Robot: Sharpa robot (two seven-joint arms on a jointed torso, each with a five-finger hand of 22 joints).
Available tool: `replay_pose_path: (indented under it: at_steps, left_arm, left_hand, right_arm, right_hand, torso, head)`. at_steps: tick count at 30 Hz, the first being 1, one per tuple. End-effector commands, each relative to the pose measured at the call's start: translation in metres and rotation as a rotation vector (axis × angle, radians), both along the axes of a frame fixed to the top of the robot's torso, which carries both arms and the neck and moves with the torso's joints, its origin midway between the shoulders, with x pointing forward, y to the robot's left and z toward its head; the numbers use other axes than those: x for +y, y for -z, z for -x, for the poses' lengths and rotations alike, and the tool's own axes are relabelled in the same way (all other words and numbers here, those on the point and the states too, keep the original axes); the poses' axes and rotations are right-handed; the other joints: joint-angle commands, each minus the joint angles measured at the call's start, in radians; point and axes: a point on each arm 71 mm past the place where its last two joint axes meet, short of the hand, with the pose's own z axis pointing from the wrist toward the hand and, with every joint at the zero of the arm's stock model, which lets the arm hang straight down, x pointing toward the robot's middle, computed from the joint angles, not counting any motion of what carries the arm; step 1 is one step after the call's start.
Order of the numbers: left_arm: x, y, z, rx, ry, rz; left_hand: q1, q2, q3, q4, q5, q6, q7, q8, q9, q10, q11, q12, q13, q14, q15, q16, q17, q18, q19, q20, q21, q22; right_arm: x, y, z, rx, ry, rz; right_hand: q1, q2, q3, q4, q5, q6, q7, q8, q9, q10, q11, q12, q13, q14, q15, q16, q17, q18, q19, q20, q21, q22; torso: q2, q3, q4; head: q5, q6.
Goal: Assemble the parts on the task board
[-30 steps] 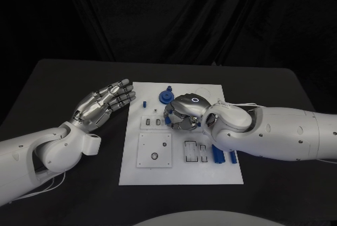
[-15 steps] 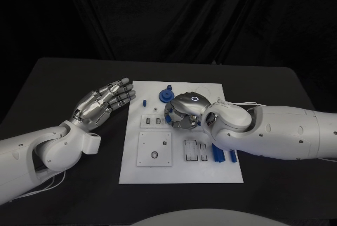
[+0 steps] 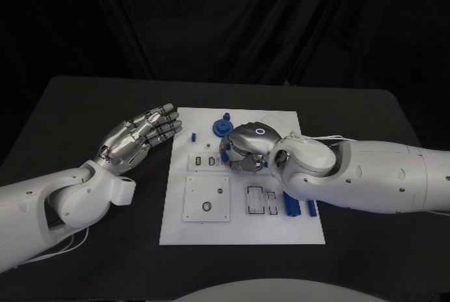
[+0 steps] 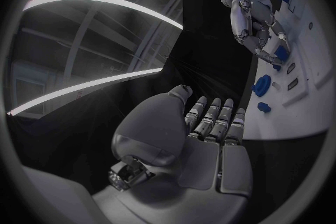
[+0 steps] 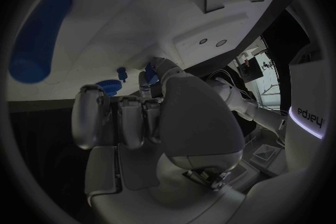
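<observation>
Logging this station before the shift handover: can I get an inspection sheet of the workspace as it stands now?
Surface: black table, bare around the board.
Job's things: white task board mid-table; blue round part near its far edge; blue long parts by its right edge; small blue part at its left edge.
Clutter: nothing seen.
Robot hands: left robot hand beside the board's left edge, fingers apart, holding nothing; right robot hand over the board's middle, fingers curled down; whether it holds a part cannot be told.
Cables: thin white cable at the right wrist.
Surroundings: dark curtain behind the table.
</observation>
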Motion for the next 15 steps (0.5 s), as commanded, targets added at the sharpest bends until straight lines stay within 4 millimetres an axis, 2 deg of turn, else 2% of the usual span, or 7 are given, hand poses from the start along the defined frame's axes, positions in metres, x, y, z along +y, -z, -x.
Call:
replay_pose_path:
  at_steps: [1,5,8,15]
  left_arm:
    - [-0.0007,-0.0024,0.0007,-0.027,0.003,0.037]
    - [-0.0009,-0.0021,0.0004,-0.027,0.004,0.036]
    - [-0.0009,-0.0017,0.0001,-0.026,0.004,0.036]
    - [-0.0007,-0.001,0.0002,-0.024,0.005,0.035]
  left_hand:
    - [-0.01,0.001,0.005,-0.002,0.004,0.001,0.024,0.002,0.0,-0.007,0.0,0.003,0.0,0.002,0.0,0.005,0.001,-0.006,-0.006,0.001,-0.007,-0.002]
    - [-0.012,0.003,0.009,-0.002,0.005,-0.001,0.024,0.001,0.0,-0.008,0.001,0.004,0.0,0.0,0.0,0.005,0.001,-0.006,-0.007,0.001,-0.007,-0.002]
    - [-0.012,0.003,0.009,-0.002,0.005,-0.001,0.024,0.001,0.0,-0.008,0.001,0.004,0.0,0.0,0.0,0.005,0.001,-0.006,-0.007,0.001,-0.007,-0.002]
    - [-0.013,0.003,0.012,-0.002,0.005,-0.002,0.024,0.001,0.0,-0.009,0.001,0.004,0.0,0.0,0.0,0.005,0.001,-0.006,-0.008,0.001,-0.008,-0.002]
  right_arm:
    - [-0.0017,0.006,-0.0003,0.02,0.022,0.041]
    - [-0.0011,0.0061,-0.0003,0.021,0.02,0.041]
    - [-0.0009,0.0064,-0.0005,0.021,0.019,0.043]
    - [-0.0005,0.0072,-0.0008,0.024,0.019,0.047]
  right_hand:
    - [-0.016,-0.007,0.001,0.002,-0.024,-0.019,0.003,-0.015,-0.012,0.104,0.009,0.003,0.263,0.09,0.009,-0.001,0.213,0.013,0.001,0.007,-0.007,0.143]
    - [-0.031,-0.012,-0.002,0.006,-0.071,-0.044,0.009,-0.036,-0.025,0.104,0.012,0.003,0.263,0.09,0.011,-0.001,0.212,0.013,0.001,0.011,-0.009,0.143]
    - [-0.043,-0.015,-0.009,0.011,-0.122,-0.071,0.014,-0.058,-0.041,0.104,0.01,0.003,0.263,0.089,0.011,-0.005,0.209,0.015,-0.001,0.011,-0.016,0.141]
    - [-0.05,-0.017,-0.016,0.016,-0.163,-0.095,0.016,-0.087,-0.062,0.104,0.008,0.003,0.263,0.088,0.009,-0.008,0.206,0.016,-0.003,0.01,-0.023,0.14]
  torso:
    - [0.0,0.0003,0.0]
    - [0.0,0.0004,0.0008]
    - [-0.001,0.0007,0.0007]
    - [-0.001,0.0004,0.0004]
  head:
    - [0.0,0.0]
    - [-0.001,-0.002]
    - [-0.001,-0.003]
    - [0.0,-0.006]
